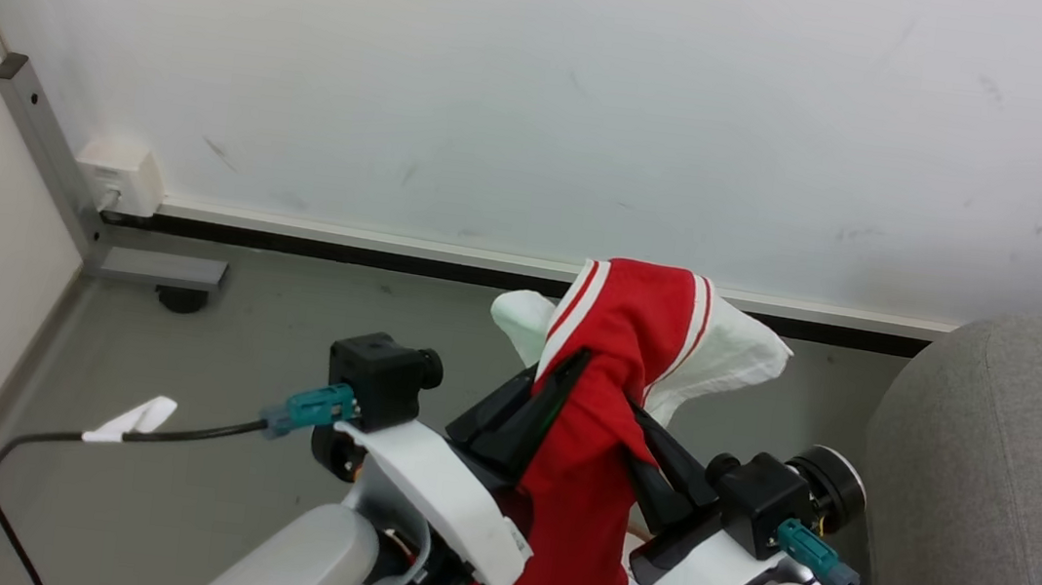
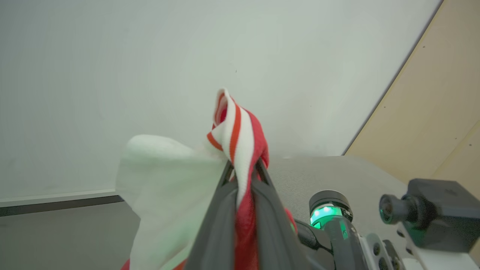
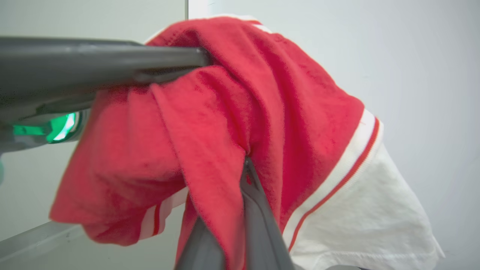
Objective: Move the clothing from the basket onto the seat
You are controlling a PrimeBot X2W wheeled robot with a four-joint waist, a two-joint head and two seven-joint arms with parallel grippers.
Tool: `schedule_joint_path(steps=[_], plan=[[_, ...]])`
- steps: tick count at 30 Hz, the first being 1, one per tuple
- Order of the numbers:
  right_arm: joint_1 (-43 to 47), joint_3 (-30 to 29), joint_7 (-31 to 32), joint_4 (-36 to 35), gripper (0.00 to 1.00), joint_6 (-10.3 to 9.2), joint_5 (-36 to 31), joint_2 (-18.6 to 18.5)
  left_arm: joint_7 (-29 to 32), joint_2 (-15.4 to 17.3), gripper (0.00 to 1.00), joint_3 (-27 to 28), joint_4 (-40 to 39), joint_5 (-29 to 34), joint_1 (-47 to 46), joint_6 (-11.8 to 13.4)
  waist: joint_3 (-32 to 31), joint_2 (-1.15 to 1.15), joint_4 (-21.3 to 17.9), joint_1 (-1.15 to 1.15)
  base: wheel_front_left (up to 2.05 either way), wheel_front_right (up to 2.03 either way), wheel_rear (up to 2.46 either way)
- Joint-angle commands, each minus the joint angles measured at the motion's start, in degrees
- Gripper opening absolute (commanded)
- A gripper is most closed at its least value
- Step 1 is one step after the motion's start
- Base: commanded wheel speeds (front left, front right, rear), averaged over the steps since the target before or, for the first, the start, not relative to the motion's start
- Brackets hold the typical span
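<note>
Bright-red soft fabric garment (image 3: 300, 112), white striped trim, hangs left of light-grey woven upholstered seat (image 1: 1002, 465). My left gripper (image 1: 574, 365) pinched on it; right gripper (image 1: 635, 409) likewise. Best: swing both rightward together over seat, lift trailing cloth clear.

Found no readable text, label, number or sign: none on the clothing (image 1: 620, 324) at centre, none on the white cable tag (image 1: 136, 418) toward eight o'clock, too small to tell.

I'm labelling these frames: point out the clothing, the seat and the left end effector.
clothing (image 1: 630, 325), head view, red fabric between the stripes.
seat (image 1: 999, 484), head view, its grey rounded edge.
left end effector (image 2: 243, 165), left wrist view, between its fingertips.
</note>
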Motion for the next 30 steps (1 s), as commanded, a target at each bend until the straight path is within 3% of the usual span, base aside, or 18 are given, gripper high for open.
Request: schedule_joint_path(steps=[1,2,3,4,11,20,30], plan=[[-0.47,-0.24,0.0,-0.41,0.0,-0.12,0.58,-0.17,-0.56,0.54,0.2,0.43,0.23,-0.25,0.86,0.38,-0.03,0.0,-0.12,0.0,0.0,0.0,0.0],[-0.26,-0.47,0.0,-0.55,0.0,-0.12,0.75,-0.19,-0.91,0.77,0.47,0.54,0.45,-0.08,0.97,0.33,-0.04,0.0,-0.16,0.0,0.0,0.0,0.0],[-0.06,-0.58,0.0,-0.64,0.0,-0.12,0.86,-0.19,-1.15,0.89,0.91,0.63,0.66,0.0,1.08,0.32,-0.07,0.0,-0.19,0.0,0.0,0.0,0.0],[0.09,-0.68,0.0,-0.73,0.0,-0.12,0.97,-0.18,-1.41,1.05,1.0,0.69,0.96,0.12,1.15,0.45,-0.11,0.0,-0.23,0.0,0.0,0.0,0.0],[0.5,-3.44,0.0,-1.53,0.0,-0.12,0.11,-0.19,-4.49,2.77,1.0,0.35,3.41,3.41,1.38,0.44,-0.34,0.0,-0.43,0.0,0.0,0.0,0.0],[-0.04,-7.97,0.0,-1.76,0.0,-0.12,-1.23,-0.18,-9.68,6.13,1.0,-2.45,8.58,9.87,2.75,-2.1,-0.13,0.0,-1.43,0.0,0.0,0.0,0.0],[-0.69,-10.0,0.0,-2.14,0.0,-0.12,-0.67,-0.16,-10.93,4.96,1.0,-1.97,12.48,11.77,3.38,-4.5,0.56,0.0,-3.1,0.0,0.0,0.0,0.0]])
